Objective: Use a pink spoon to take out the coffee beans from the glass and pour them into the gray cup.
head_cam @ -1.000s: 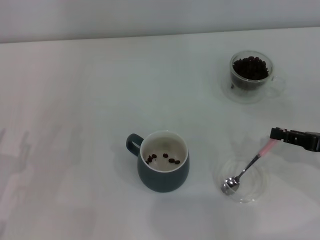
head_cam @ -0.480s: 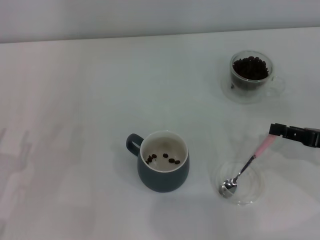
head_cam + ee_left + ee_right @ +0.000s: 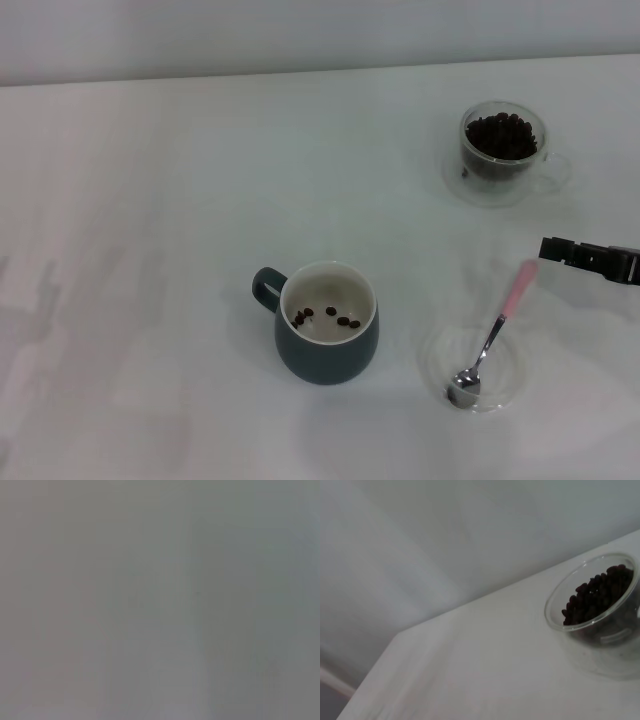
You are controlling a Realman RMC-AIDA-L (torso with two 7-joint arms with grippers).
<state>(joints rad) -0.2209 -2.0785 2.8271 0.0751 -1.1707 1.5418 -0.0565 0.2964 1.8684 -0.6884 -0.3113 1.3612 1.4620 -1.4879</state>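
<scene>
In the clear dish (image 3: 500,385) — pink spoon (image 3: 492,334), right hand (image 3: 546,248) just off its handle — grip unclear.

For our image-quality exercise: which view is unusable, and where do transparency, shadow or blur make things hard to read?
Left wrist view: a featureless gray blur. Head view: the clear dish under the pink spoon barely shows against the white table; shadows are faint. Right wrist view: the glass of coffee beans looks soft.

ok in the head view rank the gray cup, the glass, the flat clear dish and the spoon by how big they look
1. gray cup, largest.
2. glass and flat clear dish: similar footprints, and the glass sits farther away, so no firm ranking.
3. pink spoon: long but thinnest.
</scene>
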